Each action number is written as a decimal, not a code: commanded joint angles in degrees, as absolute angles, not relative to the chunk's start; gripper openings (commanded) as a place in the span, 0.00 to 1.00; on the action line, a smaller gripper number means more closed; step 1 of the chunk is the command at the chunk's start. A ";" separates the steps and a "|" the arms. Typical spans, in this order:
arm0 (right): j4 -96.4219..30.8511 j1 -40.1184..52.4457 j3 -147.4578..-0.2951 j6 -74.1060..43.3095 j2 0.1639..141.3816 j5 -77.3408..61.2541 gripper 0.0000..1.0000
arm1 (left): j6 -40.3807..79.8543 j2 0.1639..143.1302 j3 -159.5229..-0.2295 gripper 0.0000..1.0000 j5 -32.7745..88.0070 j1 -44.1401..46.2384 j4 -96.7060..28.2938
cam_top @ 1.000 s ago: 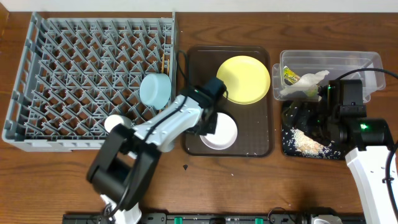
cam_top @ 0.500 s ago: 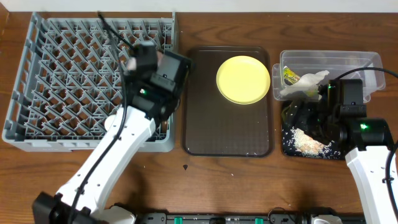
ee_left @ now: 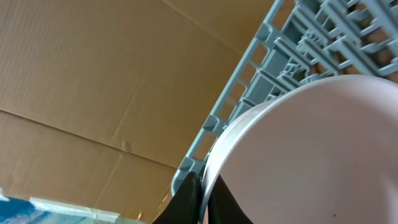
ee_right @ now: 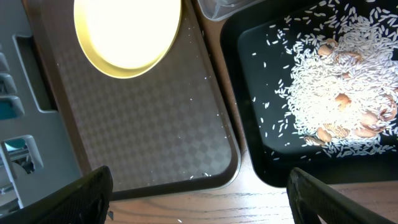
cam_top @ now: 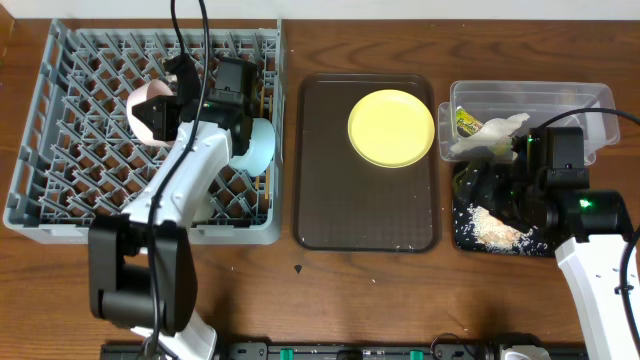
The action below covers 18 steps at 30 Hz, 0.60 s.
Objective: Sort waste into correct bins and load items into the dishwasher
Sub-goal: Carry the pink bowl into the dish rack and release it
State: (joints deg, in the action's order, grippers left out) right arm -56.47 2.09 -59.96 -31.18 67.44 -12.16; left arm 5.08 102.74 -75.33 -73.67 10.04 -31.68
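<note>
My left gripper (cam_top: 176, 100) is shut on the rim of the white-pinkish bowl (cam_top: 150, 116) and holds it tilted over the grey dish rack (cam_top: 60, 150). The left wrist view shows its fingers (ee_left: 203, 198) pinching the bowl's edge (ee_left: 311, 162), with the rack (ee_left: 280, 68) behind. A light blue bowl (cam_top: 262, 142) stands on edge in the rack. The yellow plate (cam_top: 391, 127) lies on the brown tray (cam_top: 365, 215). My right gripper (ee_right: 199, 199) is open and empty, held well above the left edge of the black tray (ee_right: 249, 93), which holds rice scraps (ee_right: 336, 93).
The clear tub (cam_top: 560, 100) at the back right holds the green-yellow wrapper (cam_top: 465, 122) and the white tissue (cam_top: 492, 134). The black tray (cam_top: 470, 235) lies in front of it. A few rice grains lie on the brown tray. The yellow plate (ee_right: 127, 31) shows in the right wrist view.
My left arm lifted the white-pinkish bowl off the brown tray and carried it left over the rack. The right arm has not moved.
</note>
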 commanded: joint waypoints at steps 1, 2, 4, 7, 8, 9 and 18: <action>-56.36 1.67 -60.64 -30.61 67.40 -12.25 0.88 | 4.23 104.88 -75.13 0.08 -77.03 8.45 -30.24; -56.36 1.67 -60.64 -30.61 67.40 -12.25 0.88 | 4.21 105.47 -75.13 0.07 -77.03 8.10 -29.98; -56.36 1.67 -60.64 -30.59 67.40 -12.23 0.88 | 3.84 106.41 -75.11 0.07 -77.08 7.77 -29.87; -56.27 1.67 -60.64 -30.59 67.40 -12.21 0.89 | 3.42 107.46 -75.07 0.07 -77.03 8.08 -30.11; -56.14 1.67 -60.64 -30.59 67.40 -12.21 0.89 | 3.42 107.48 -74.98 0.07 -77.01 8.40 -30.11; -56.05 1.67 -60.64 -30.59 67.40 -12.21 0.89 | 3.44 107.48 -74.83 0.08 -76.99 8.86 -30.09; -55.99 1.67 -60.64 -30.59 67.40 -11.79 0.89 | 3.44 107.48 -73.49 0.07 -75.18 10.44 -30.09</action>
